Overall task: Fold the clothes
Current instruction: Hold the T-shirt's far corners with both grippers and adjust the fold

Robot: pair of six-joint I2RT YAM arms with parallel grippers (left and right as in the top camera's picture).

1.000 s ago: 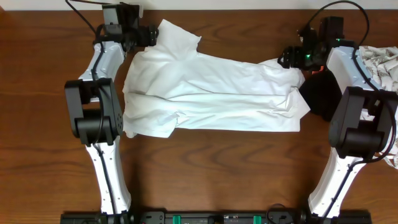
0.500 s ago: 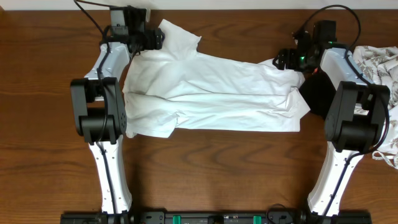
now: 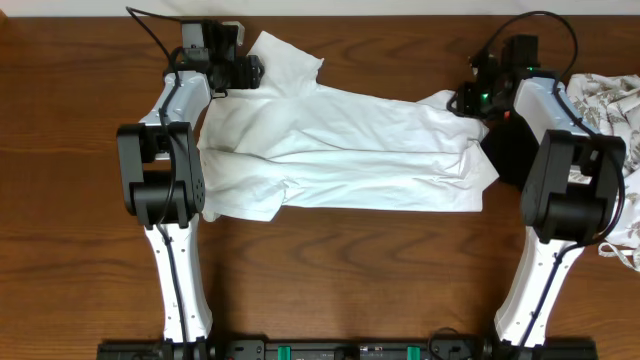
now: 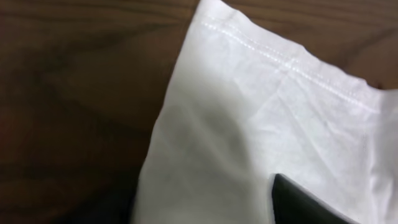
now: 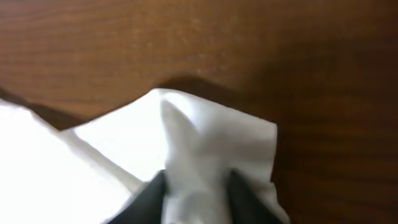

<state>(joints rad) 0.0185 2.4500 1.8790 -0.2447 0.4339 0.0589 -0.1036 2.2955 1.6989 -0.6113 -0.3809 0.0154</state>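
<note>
T-shirt (image 3: 340, 150) on table (image 3: 340, 270). Left gripper (image 3: 257, 72) at its far-left corner, right gripper (image 3: 462, 98) at its far-right corner. Cloth bundle (image 3: 510, 150) just right of it, under right arm; another cloth (image 3: 612, 100) farther right.

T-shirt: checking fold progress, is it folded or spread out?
Mostly spread, not bundled: the T-shirt lies stretched out long, one lengthwise fold ridge along it.

I am looking down on a dark brown wooden table (image 3: 330, 270), its grain running left to right, with soft even light falling across it and casting only faint shadows. A narrow pale strip (image 3: 400, 6) is showing beyond its far edge. At the right edge a crumpled pale cloth with a grey pattern (image 3: 615, 100) is lying near a rounded black thing (image 3: 510, 152) that I am not making out.
</note>
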